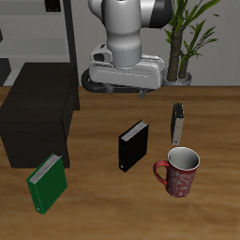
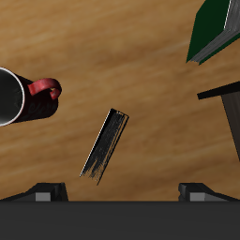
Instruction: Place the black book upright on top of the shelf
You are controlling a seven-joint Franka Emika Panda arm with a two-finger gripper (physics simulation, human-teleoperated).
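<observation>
The black book (image 1: 134,145) stands upright on the wooden table, near the middle, white page edges showing. It also shows in the wrist view (image 2: 105,143), seen from above. My gripper (image 1: 120,90) hangs above the table, farther back than the book and clear of it. It is open and empty, and its fingertips (image 2: 49,193) stand wide apart in the wrist view. The shelf (image 1: 36,112) is a low matte black cabinet beside the book, with nothing on its top. One corner of the shelf (image 2: 225,108) shows in the wrist view.
A green book (image 1: 47,183) stands near the table's front edge, before the shelf. A red mug (image 1: 180,172) stands close to the black book, nearer the front. A thin dark book (image 1: 177,122) stands behind the mug. A potted plant (image 1: 183,37) and a grey rack (image 1: 52,28) are at the back.
</observation>
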